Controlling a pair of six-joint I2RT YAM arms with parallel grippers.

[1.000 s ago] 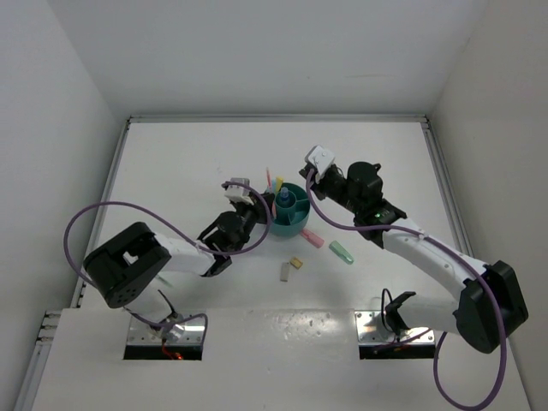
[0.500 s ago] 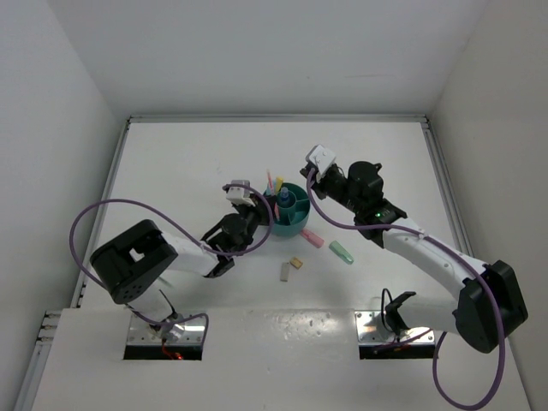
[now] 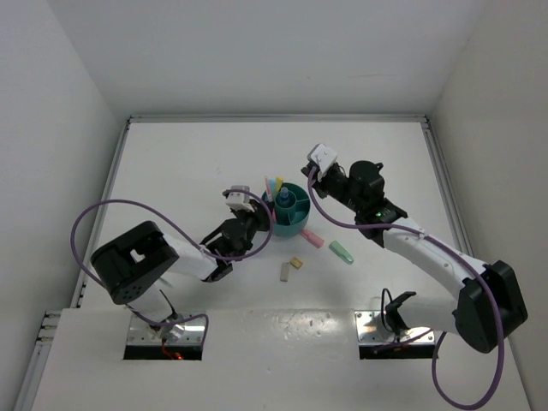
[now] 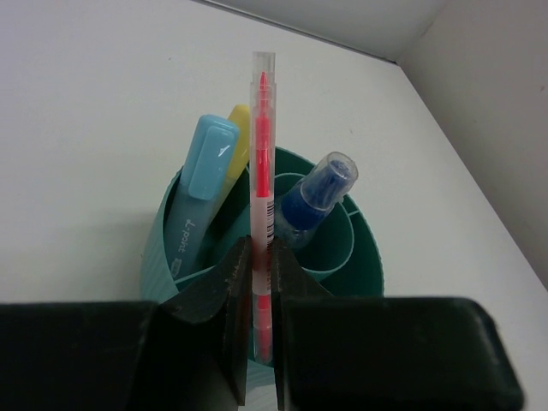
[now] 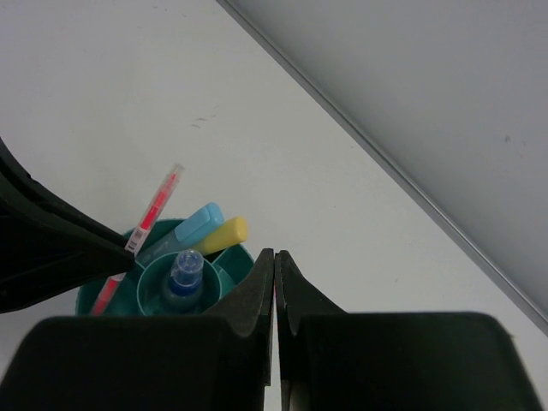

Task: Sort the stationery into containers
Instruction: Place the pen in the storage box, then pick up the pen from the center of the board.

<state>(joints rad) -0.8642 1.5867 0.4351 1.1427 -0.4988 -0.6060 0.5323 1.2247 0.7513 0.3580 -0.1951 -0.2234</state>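
Note:
The teal organiser [image 3: 292, 214] stands mid-table. My left gripper [image 4: 259, 248] is shut on a thin pink pen [image 4: 262, 154] that stands upright in an outer compartment at the organiser's [image 4: 366, 250] near rim. A light-blue marker [image 4: 201, 184] and a yellow marker [image 4: 237, 137] lean in a neighbouring compartment. A clear-blue pen [image 4: 312, 197] stands in the central cup. My right gripper [image 5: 274, 257] is shut with nothing seen between its jaws, above the organiser's [image 5: 229, 259] far right side. In the top view the left gripper [image 3: 259, 219] is at the organiser's left and the right gripper [image 3: 310, 187] at its upper right.
On the table in front of the organiser lie a pink marker [image 3: 312, 238], a green marker [image 3: 342, 253], a tan eraser [image 3: 297, 263] and a grey eraser [image 3: 284, 271]. White walls enclose the table on three sides.
My left gripper has moved slightly down with the pink pen, which now stands lower against the organiser. The right arm has hardly moved.

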